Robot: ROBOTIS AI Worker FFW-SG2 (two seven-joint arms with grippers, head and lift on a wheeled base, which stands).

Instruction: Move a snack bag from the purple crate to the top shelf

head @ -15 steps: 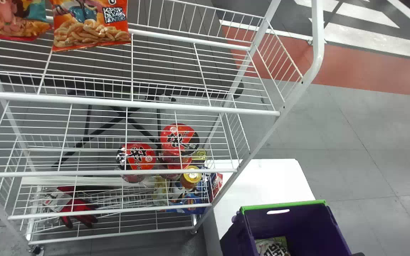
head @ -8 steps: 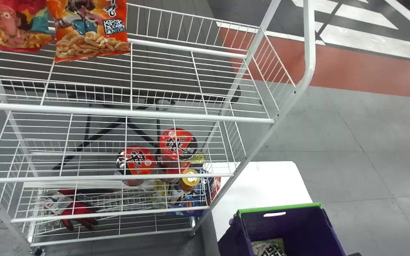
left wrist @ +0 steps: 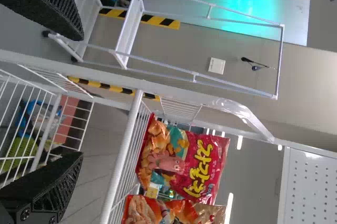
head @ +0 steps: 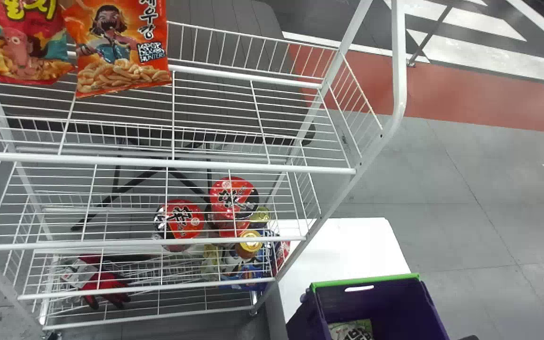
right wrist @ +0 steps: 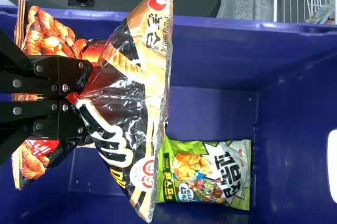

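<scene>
Black links (right wrist: pixel 26 85), silver screws (right wrist: pixel 65 88), ribbed fingers (left wrist: pixel 55 190)

snack bag (right wrist: pixel 118 103): glossy black and orange, pinched in, creases fanning out, over the crate | purple crate (head: pixel 376 304): green-edged, open-topped, below and right of the shelf | top shelf (head: pixel 206 164): white wire, railed

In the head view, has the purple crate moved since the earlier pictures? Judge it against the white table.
No. The purple crate keeps its place against the white table; both slip slightly down and left across the view together.
</scene>
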